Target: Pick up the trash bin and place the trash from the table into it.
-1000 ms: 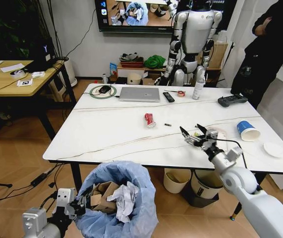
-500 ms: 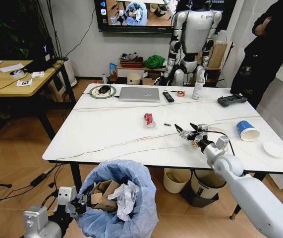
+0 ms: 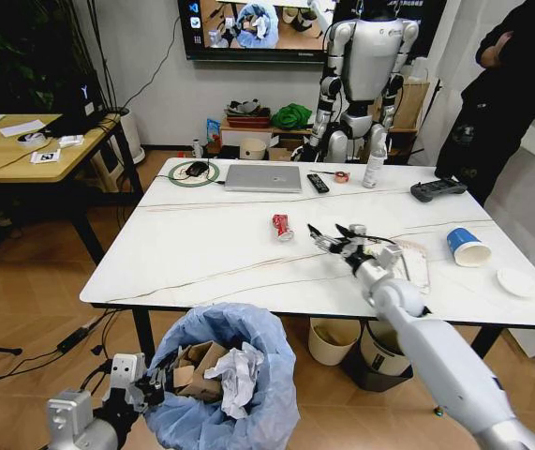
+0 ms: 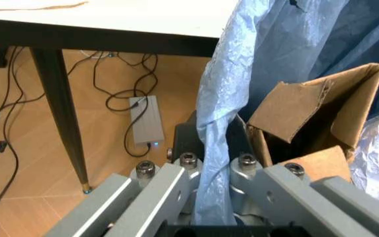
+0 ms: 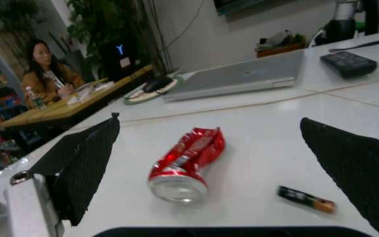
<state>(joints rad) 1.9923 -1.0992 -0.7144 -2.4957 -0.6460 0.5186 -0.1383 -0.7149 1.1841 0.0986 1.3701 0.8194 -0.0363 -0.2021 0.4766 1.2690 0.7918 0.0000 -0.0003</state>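
Across the marble-look counter (image 3: pixel 201 253), the robot's right hand (image 3: pixel 331 242) had travelled leftward within a second, from a spot near the blue-white paper cup (image 3: pixel 468 247) on the right toward the crushed red can (image 3: pixel 282 227) at mid-counter. That shift suggested the can was the next piece of trash to be collected. The hand was spread wide and carried nothing; seen from its wrist, its two dark fingers (image 5: pixel 84 165) framed the can (image 5: pixel 184 163) in the gap between them, with a small dark stick-like item (image 5: pixel 307 198) lying just beside it. The right arm reached out long and low over the near edge of the counter, the hand hovering just above the surface, near the can but not yet touching it. Below the near edge on the left, the left hand (image 3: pixel 151 387) kept its fingers (image 4: pixel 170 190) clamped on the blue bag at the rim of the trash bin (image 3: pixel 225 375), held up off the floor. Torn brown cardboard (image 4: pixel 311 116) and crumpled white paper (image 3: pixel 234 373) already lay inside the bin.
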